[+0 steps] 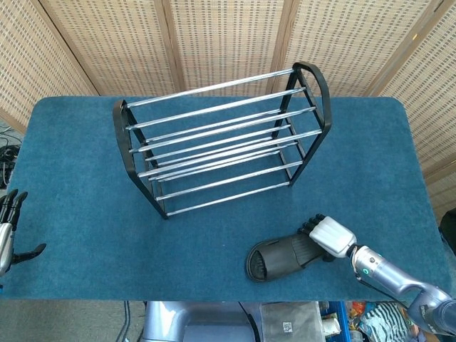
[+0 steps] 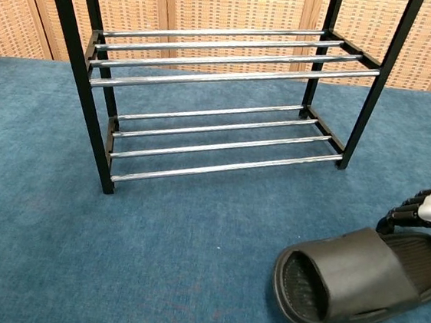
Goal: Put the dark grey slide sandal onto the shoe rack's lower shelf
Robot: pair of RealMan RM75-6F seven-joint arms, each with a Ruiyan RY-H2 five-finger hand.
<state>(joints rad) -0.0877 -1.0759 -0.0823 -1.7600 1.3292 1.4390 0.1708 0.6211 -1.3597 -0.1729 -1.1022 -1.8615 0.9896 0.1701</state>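
On the near right part of the desk (image 1: 85, 164), covered in blue carpet, lies the dark grey sandal (image 1: 281, 257), its open toe end pointing left and its heel toward the right edge. It sits on the carpet in front of the shoe rack (image 1: 221, 135) and well apart from it, so neither shelf carries it. The right hand (image 1: 324, 236) is at the sandal's heel end, its dark fingers (image 2: 404, 218) curled down against the far side of the heel (the chest view shows them bent over the sole's rim, touching it). Whether the hand truly grips the sandal or only presses on it I cannot tell, since the thumb is hidden.

The rack stands toward the far middle of the desk, upright, with black end frames and chrome bars; its lower shelf (image 2: 225, 139) is a set of bars close above the carpet.

At the near left edge the left hand (image 1: 8, 231) hovers over the desk, fingers spread apart and holding nothing. Behind the desk stands a woven screen (image 1: 228, 35).
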